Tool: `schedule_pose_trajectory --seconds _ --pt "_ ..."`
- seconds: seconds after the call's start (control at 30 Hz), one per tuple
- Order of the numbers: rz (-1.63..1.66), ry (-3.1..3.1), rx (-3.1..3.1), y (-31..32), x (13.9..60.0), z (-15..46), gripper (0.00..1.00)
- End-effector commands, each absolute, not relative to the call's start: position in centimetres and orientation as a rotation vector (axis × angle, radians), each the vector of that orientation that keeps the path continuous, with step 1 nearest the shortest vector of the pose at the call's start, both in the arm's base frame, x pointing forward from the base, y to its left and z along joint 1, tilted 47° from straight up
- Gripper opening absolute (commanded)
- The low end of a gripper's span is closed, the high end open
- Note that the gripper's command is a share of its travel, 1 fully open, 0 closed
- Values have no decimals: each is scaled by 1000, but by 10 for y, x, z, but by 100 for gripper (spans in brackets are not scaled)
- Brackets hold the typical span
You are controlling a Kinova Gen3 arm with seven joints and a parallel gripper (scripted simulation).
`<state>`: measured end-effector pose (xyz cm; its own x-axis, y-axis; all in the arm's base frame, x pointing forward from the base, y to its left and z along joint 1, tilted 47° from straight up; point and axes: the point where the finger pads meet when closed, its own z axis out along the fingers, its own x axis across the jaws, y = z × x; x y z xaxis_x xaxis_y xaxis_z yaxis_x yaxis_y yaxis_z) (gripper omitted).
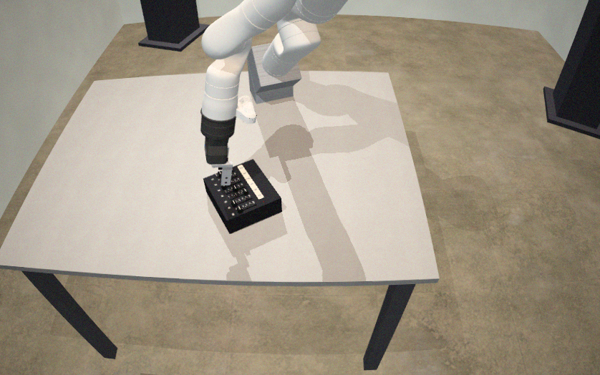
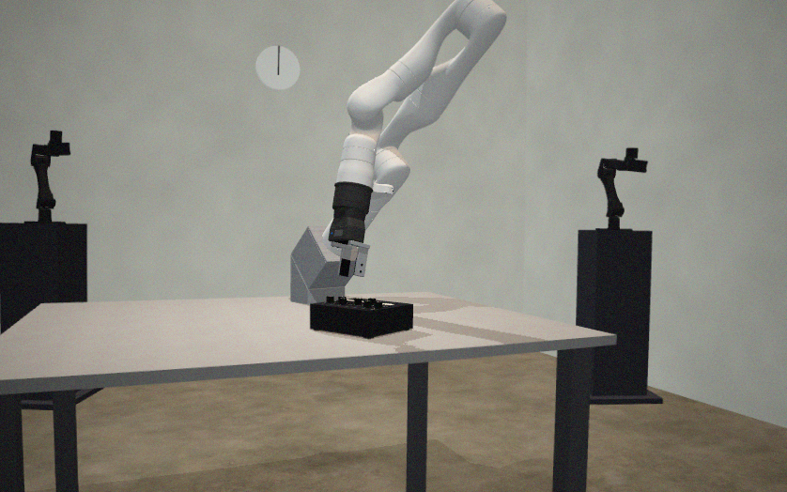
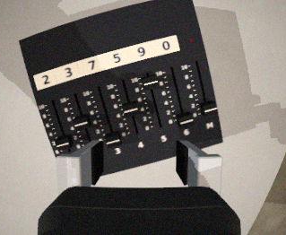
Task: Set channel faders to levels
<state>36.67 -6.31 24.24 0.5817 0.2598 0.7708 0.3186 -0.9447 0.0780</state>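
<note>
The black lighting desk (image 1: 265, 179) (image 2: 340, 318) (image 3: 112, 27) stands flat on the table. Its tape (image 1: 250, 182) (image 3: 80, 69) reads 2, 3, 7, 5, 9, 0. In the wrist view, fader 1 (image 3: 63, 143) is near 2, fader 2 (image 3: 82, 121) near 5, fader 3 (image 3: 113, 139) at the bottom, fader 4 (image 3: 130, 108) near 5, fader 5 (image 3: 151, 82) near 9, fader 6 (image 3: 186, 119) at the bottom and master fader M (image 3: 210, 108) near 1. My gripper (image 1: 225, 184) (image 2: 352, 275) (image 3: 139, 156) is open and empty above the desk, turned relative to the fader rows. Exact marks are hard to read.
The desk rests on the light table (image 1: 129, 209) (image 2: 170, 342). The arm's grey base (image 1: 274, 88) (image 2: 316, 269) is behind it. Dark pedestals (image 2: 42, 269) (image 2: 613, 305) carrying small dark arms stand beyond the table.
</note>
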Motion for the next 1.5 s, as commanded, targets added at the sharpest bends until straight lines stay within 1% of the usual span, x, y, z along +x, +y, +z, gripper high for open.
schedule_pose_trajectory --seconds 0.0,0.83,1.47 --pt "-1305 -443 -2726 -64 366 245 100" --pt "-1087 267 -2530 -57 356 267 100" --pt "-790 840 -2265 -56 339 278 100"
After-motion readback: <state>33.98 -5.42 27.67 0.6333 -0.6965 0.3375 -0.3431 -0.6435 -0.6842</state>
